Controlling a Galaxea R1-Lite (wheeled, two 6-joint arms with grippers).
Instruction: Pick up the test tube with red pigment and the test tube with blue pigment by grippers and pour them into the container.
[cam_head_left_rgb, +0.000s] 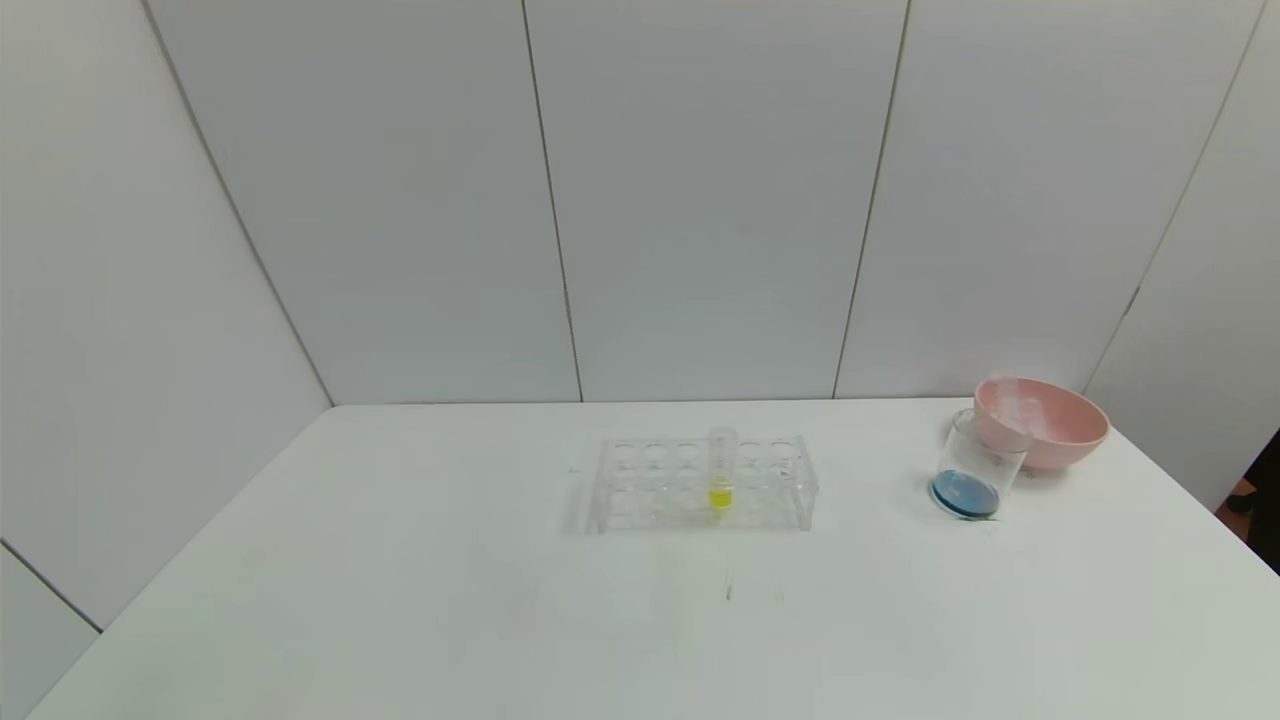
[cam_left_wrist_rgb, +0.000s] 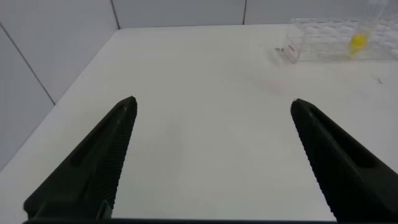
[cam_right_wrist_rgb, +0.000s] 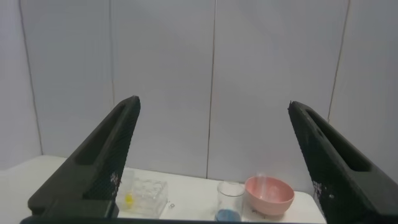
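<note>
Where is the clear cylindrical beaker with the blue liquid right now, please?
In the head view, the clear cylindrical beaker with blue liquid stands at the table's far right, directly in front of the pink bowl, well right of the clear plastic tube rack.

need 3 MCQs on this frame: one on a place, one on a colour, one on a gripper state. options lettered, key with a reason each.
1. Where does the container stand?
A. just in front of the pink bowl, on the table's right
B. inside the tube rack
C. at the table's left edge

2. What colour is the liquid in the only tube standing in the tube rack?
A. red
B. yellow
C. green

3. How do the jaws of the left gripper and the right gripper stand?
A. both shut on tubes
B. one open, one shut
C. both wide open and empty

Key:
1 A: the head view shows the beaker overlapping the bowl's near side, far right of the rack.
2 B: yellow liquid sits at the tube's bottom; the other holes are empty.
3 C: each wrist view shows two fingers far apart with nothing between them.
</note>
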